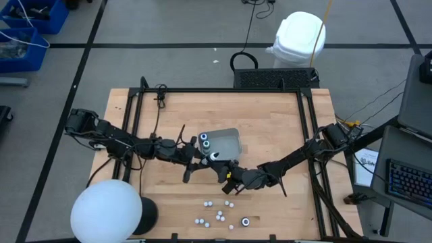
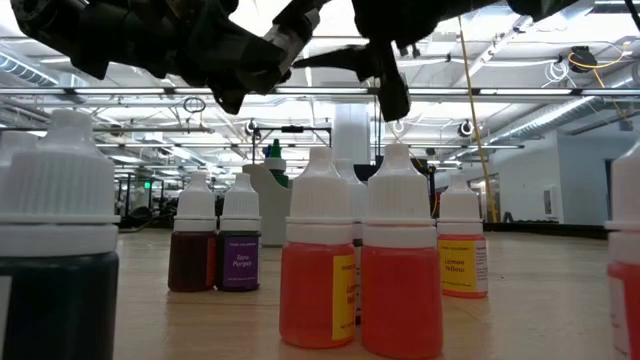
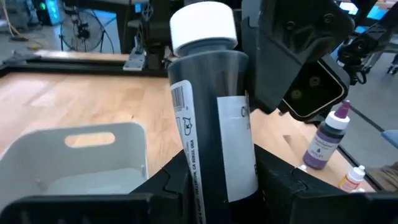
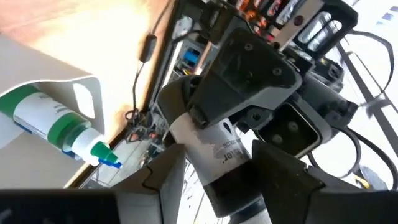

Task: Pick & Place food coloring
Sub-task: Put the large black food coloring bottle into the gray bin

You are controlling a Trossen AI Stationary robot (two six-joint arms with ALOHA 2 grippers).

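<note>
At frame centre, the left gripper is grasping a dark food coloring bottle for handover; the right gripper's jaws are flanking it, grip unclear.

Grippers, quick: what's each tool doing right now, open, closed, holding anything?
Left tool: closed on a dark bottle with a white cap.
Right tool: around that same bottle, cannot tell if gripping or letting go.

A translucent grey rectangular tray sits mid-table with two green- and blue-ringed bottles in its left end. Both grippers meet just in front of it, and tiny white-capped bottles lie scattered nearer the front edge.
</note>
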